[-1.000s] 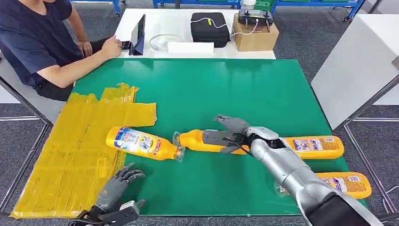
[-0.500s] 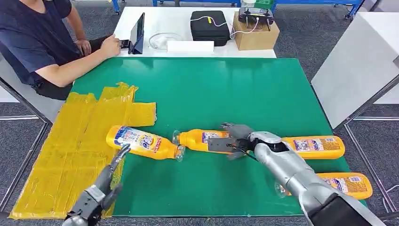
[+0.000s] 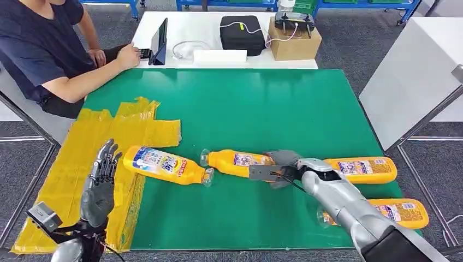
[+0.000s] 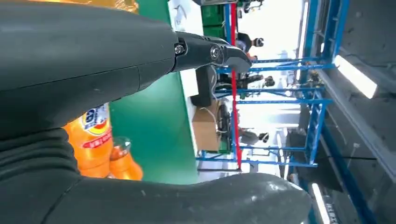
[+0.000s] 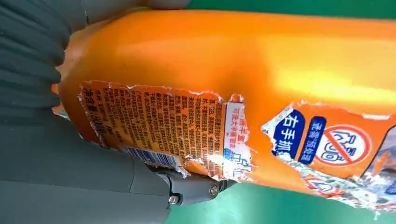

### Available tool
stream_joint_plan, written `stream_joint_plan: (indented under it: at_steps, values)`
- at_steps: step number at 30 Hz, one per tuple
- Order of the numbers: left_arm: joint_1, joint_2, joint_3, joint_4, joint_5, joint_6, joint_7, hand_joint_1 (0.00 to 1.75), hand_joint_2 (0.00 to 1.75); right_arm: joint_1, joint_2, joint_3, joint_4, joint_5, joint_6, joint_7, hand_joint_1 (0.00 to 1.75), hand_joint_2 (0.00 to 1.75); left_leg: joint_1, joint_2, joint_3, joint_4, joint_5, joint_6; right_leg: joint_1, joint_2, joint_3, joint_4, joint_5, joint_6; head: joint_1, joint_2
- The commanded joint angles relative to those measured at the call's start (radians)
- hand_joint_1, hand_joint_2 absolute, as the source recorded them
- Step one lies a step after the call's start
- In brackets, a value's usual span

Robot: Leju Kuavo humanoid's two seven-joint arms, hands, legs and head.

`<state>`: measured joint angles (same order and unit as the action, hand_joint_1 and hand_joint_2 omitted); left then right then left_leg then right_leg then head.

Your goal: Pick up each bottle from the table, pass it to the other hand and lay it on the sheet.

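1. Bottle (image 3: 237,162) lying on its side mid-mat, cap end toward the sheet (image 3: 76,180) — gripped at its base end by right hand (image 3: 278,168), fingers wrapped round the body.
2. Right wrist view confirms it: orange body and torn label pressed against the palm, fingers curled beneath.
3. Grasped at the base, probably to leave the neck half free for the other hand to take over.
4. Left hand (image 3: 99,188) raised over the sheet, upright, fingers extended close together, holding nothing — likely poised to receive.
5. Second bottle (image 3: 164,165) resting half on the sheet's edge, half on green mat (image 3: 245,103), just beside the left hand yet apart from it.
6. Two more bottles waiting to the right: one (image 3: 363,170) just behind the right wrist, one (image 3: 401,212) nearer the table edge.
7. Lift not yet begun, judging by the bottle lying flat.
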<state>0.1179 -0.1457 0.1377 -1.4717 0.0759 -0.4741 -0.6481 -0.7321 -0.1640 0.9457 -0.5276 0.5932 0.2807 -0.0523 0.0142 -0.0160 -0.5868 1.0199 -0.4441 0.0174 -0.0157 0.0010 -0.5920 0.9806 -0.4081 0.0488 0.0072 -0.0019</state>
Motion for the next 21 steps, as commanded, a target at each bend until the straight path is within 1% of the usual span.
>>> stream_joint_plan:
  at_steps: [1,3,4,5,7,8,9,10,11,15,19,21]
  values:
    - [0.016,-0.037,0.052,-0.030,0.022,0.002,0.020,0.00,0.00,0.079,0.066,-0.070,0.047,-0.059,-0.149,-0.003,1.75,1.75,0.001,0.001,0.000,-0.002,0.002,0.000,0.001,-0.001,0.000,-0.002,0.002,-0.002,0.000,0.000]
    - [0.047,-0.057,0.068,-0.066,0.042,-0.018,0.053,0.00,0.00,0.101,0.105,-0.132,-0.010,-0.055,-0.270,-0.010,1.75,1.75,0.001,0.003,0.000,-0.001,0.000,0.000,0.001,0.002,0.011,-0.001,0.002,-0.001,0.000,0.000]
    - [0.062,-0.067,0.074,-0.083,0.045,-0.024,0.065,0.00,0.00,0.121,0.120,-0.166,-0.055,-0.037,-0.337,-0.013,1.75,1.75,0.001,0.006,0.000,-0.001,0.000,0.000,0.002,0.004,0.011,-0.001,0.002,-0.002,0.000,0.000]
    - [0.078,-0.081,0.081,-0.101,0.038,-0.016,0.089,0.00,1.75,0.154,0.134,-0.203,-0.121,0.010,-0.445,-0.021,1.75,1.75,0.001,0.007,0.002,-0.001,0.000,0.000,0.002,0.006,0.012,0.000,0.002,-0.001,0.000,0.000]
    - [0.118,-0.102,0.079,-0.145,0.048,-0.032,0.152,0.00,1.75,0.249,0.160,-0.293,-0.314,0.118,-0.541,0.042,1.75,1.75,0.001,0.011,0.001,-0.001,0.000,0.000,0.002,0.011,0.010,0.000,0.003,-0.002,0.000,0.000]
    - [0.134,-0.119,0.082,-0.162,0.059,-0.030,0.178,0.00,1.75,0.307,0.173,-0.340,-0.430,0.150,-0.586,0.025,1.75,1.75,0.001,0.011,-0.001,0.000,-0.001,-0.001,0.001,0.010,0.008,0.001,0.002,-0.002,0.000,0.000]
    - [0.153,-0.136,0.072,-0.176,0.107,-0.053,0.231,0.00,1.75,0.381,0.186,-0.382,-0.585,0.198,-0.627,0.002,1.75,1.75,0.001,0.013,-0.002,0.000,-0.001,-0.001,0.001,0.011,0.006,0.002,0.002,-0.002,0.000,0.000]
    - [0.164,-0.146,0.060,-0.183,0.130,-0.057,0.260,0.00,1.75,0.431,0.197,-0.403,-0.689,0.234,-0.659,-0.012,1.75,1.75,0.003,0.012,-0.004,0.000,-0.002,-0.001,0.003,0.010,0.005,0.001,0.001,-0.002,0.000,0.000]
    - [0.170,-0.149,0.050,-0.190,0.132,-0.053,0.266,0.00,1.75,0.453,0.200,-0.406,-0.739,0.262,-0.645,0.012,1.75,1.75,0.002,0.009,-0.006,0.000,-0.001,-0.001,0.003,0.008,0.003,0.002,0.001,-0.002,-0.001,0.000]
    - [0.164,-0.140,0.038,-0.182,0.137,-0.039,0.263,0.00,1.75,0.462,0.200,-0.429,-0.749,0.273,-0.623,0.010,1.75,1.75,0.003,0.004,-0.012,0.000,-0.001,-0.001,0.003,0.004,-0.001,0.003,0.000,-0.001,0.000,0.000]
    - [0.160,-0.134,0.038,-0.178,0.142,-0.037,0.263,0.00,1.75,0.454,0.204,-0.440,-0.724,0.271,-0.624,-0.011,1.75,1.75,0.003,0.003,-0.015,0.000,0.000,0.000,0.002,0.004,-0.003,0.001,0.001,-0.001,0.000,0.000]
    - [0.160,-0.134,0.038,-0.178,0.142,-0.037,0.263,0.00,1.75,0.454,0.204,-0.440,-0.724,0.271,-0.624,-0.011,1.75,1.75,0.003,0.005,-0.014,0.000,0.000,0.000,0.002,0.006,-0.003,0.002,0.001,-0.001,0.000,0.000]
